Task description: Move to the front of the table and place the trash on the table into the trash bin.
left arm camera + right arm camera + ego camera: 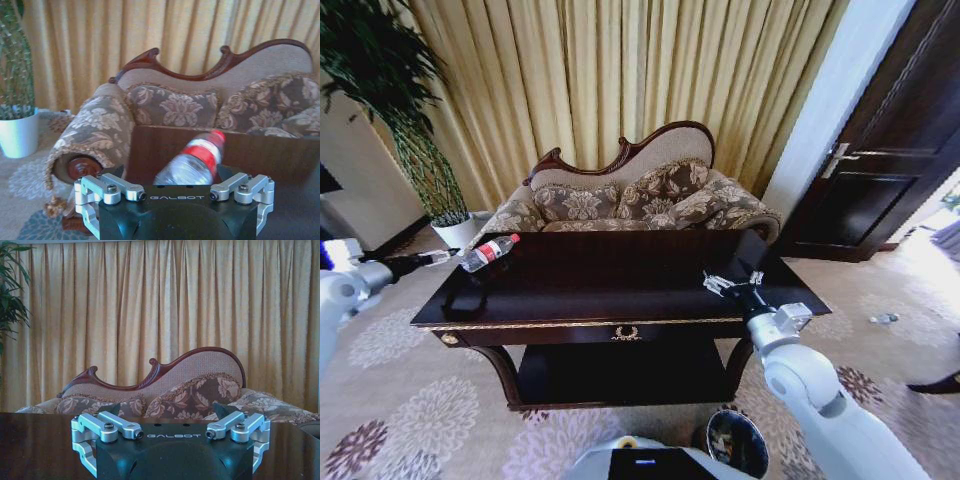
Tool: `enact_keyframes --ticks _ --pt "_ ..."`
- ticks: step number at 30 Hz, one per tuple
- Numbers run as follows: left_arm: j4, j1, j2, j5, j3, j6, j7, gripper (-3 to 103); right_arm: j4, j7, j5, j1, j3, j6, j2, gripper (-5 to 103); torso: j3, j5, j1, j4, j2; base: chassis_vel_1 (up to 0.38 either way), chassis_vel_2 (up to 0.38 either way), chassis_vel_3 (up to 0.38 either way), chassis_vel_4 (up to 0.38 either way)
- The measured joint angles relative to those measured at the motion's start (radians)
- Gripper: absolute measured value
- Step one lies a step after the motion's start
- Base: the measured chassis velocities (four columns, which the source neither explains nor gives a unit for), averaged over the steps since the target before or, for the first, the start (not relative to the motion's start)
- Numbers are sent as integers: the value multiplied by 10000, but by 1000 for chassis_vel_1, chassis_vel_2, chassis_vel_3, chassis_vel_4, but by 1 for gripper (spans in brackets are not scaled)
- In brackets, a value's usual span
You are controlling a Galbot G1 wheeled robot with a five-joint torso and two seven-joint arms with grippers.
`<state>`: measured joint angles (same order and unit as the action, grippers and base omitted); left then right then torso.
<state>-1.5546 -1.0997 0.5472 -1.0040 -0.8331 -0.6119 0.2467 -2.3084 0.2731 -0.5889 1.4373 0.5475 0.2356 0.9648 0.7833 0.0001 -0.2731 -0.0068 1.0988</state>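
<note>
At the floor by the robot's base, bin (737,441) stands below the surface's front edge | right gripper (728,284) over the surface (620,290), right side, fingers spread, holding nothing | left gripper (448,257) at the left end, fingers open near the bottle (488,251) | sofa (640,195) behind, curtain beyond

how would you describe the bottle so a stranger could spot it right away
Find the long dark table in front of the patterned sofa. At its far left corner the left gripper is open near a bottle lying on the top. It is clear plastic with a red cap and red label.
</note>
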Motion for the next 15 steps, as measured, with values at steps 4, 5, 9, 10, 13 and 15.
enact_keyframes --ticks 4,5,9,10,13,15 --pt "-802 -433 678 346 -347 11 101 100 4 -1 -3 -17 -3 1 -2 100 0 -2 0 -2 0 0 0 0 0" --pt "-802 -433 678 346 -347 11 101 100 4 -1 -3 -17 -3 1 -2 100 0 -2 0 -2 0 0 0 0 0" --pt "-1088 -440 818 511 -239 25 102 100 22 1 -18 -36 1 9 -36 100 0 2 1 -1 0 0 0 0 0" --pt "-1068 -291 789 543 -110 62 100 100 39 1 -19 -35 8 10 -36 100 0 0 1 0 0 0 0 0 0" --pt "-867 126 620 554 217 137 76 100 86 -3 -12 -19 19 9 -14 100 0 2 0 -6 1 0 0 0 0" --pt "-646 429 505 531 519 163 -72 100 158 -28 16 -15 10 6 43 100 0 0 0 -4 0 0 0 0 0"
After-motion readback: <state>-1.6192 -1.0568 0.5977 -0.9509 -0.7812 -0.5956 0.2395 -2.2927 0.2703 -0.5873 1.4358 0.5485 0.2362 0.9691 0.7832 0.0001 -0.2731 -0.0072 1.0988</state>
